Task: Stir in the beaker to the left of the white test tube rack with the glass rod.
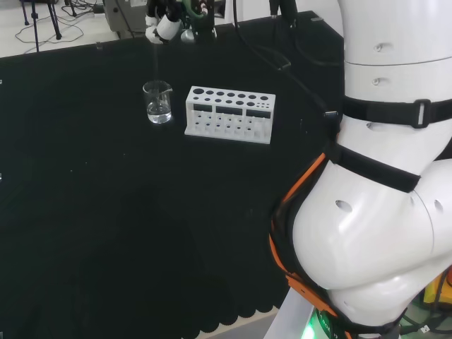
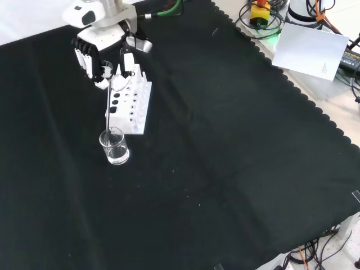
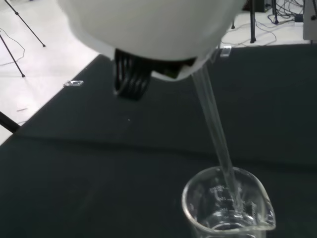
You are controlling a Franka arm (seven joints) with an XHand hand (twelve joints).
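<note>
The hand (image 2: pixel 104 53) pinches the glass rod (image 2: pixel 108 107) by its upper end; the rod's lower end sits inside the beaker (image 2: pixel 114 147), just beside the white test tube rack (image 2: pixel 130 101).

The hand (image 2: pixel 100 49) is hanging palm-down from the extended arm (image 1: pixel 385 162), its fingers (image 2: pixel 85 56) curling in a pinch.

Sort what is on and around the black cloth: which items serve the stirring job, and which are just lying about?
Part of the job:
- beaker, holding clear liquid
- glass rod, lower end inside the beaker
- hand, curled on the rod's upper end
- white test tube rack, the landmark beside the beaker

Just lying about:
- white sheet of paper off the cloth
- cables beyond the cloth's edge
</note>
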